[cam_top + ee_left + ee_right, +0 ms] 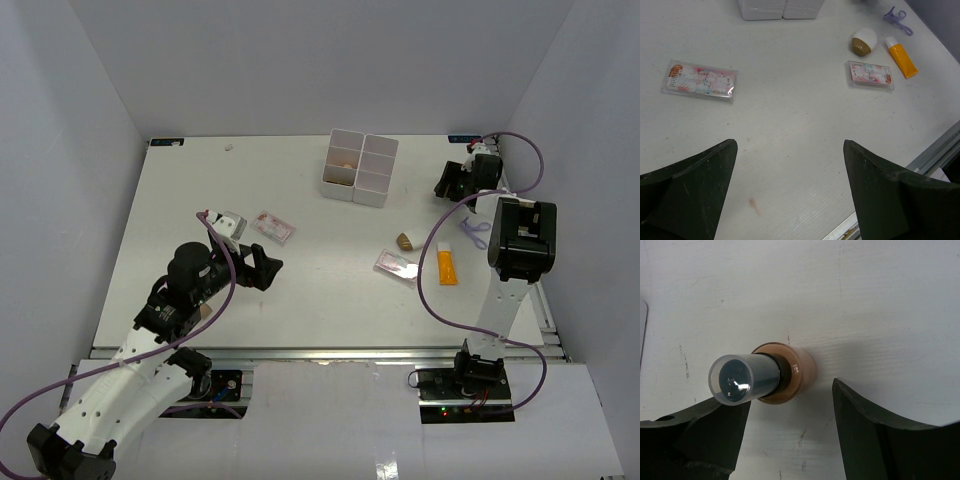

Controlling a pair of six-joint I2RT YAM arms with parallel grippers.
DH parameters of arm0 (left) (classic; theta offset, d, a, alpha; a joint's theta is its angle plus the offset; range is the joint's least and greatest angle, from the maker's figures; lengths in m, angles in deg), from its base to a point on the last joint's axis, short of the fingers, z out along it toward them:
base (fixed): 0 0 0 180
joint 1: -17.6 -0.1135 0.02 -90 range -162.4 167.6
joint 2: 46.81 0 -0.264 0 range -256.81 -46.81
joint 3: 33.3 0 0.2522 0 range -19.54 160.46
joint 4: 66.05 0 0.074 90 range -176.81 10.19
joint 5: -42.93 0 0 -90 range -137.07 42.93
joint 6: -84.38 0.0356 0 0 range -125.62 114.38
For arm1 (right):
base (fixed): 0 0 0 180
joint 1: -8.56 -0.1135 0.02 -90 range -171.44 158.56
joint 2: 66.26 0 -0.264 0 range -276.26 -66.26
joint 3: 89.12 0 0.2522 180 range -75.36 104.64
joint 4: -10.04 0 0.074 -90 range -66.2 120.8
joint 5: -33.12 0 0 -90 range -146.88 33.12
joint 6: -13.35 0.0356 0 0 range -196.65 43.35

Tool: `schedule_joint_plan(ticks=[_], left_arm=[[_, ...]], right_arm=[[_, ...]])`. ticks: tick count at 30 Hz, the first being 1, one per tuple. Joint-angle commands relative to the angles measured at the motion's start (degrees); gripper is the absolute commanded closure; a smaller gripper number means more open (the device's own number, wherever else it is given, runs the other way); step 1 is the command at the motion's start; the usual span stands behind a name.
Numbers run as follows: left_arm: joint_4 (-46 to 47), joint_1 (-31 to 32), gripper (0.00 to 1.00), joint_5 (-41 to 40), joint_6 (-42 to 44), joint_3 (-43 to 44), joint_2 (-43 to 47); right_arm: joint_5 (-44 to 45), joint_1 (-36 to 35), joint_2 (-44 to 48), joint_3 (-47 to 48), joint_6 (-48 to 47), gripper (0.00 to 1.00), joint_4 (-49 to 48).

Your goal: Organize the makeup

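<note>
My right gripper (450, 181) is open at the far right of the table. In the right wrist view the gripper (790, 402) stands over an upright tan bottle (785, 371) with a dark cap under a clear cover; the bottle is just ahead of the fingers, near the left one. My left gripper (262, 268) is open and empty over bare table (790, 150). Two pink flat packets (273, 227) (396, 265) lie flat, also in the left wrist view (700, 81) (871, 73). An orange tube (446, 267) (902, 56) and a white-gold piece (404, 241) (863, 41) lie mid-right.
A white multi-compartment box (376, 152) stands at the back centre, with a tan item (343, 166) in one compartment. A purple clip (476, 230) (897, 17) lies near the right arm. The table's metal front edge (935, 150) is close to my left gripper.
</note>
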Motion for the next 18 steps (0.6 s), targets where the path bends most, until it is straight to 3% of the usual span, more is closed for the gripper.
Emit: schedule_joint_plan(ticks=[1,18], left_arm=[[1.20,-0.39,0.02,0.82,0.36,-0.53,0.07],[1.28,-0.66,0.02,0.82,0.36,-0.54,-0.02]], right_arm=[[1.74,-0.91,0.66,2.24,-1.67,0.32,-2.80],[4.04,-1.88,0.27,2.99,-7.36,0.56,-4.95]])
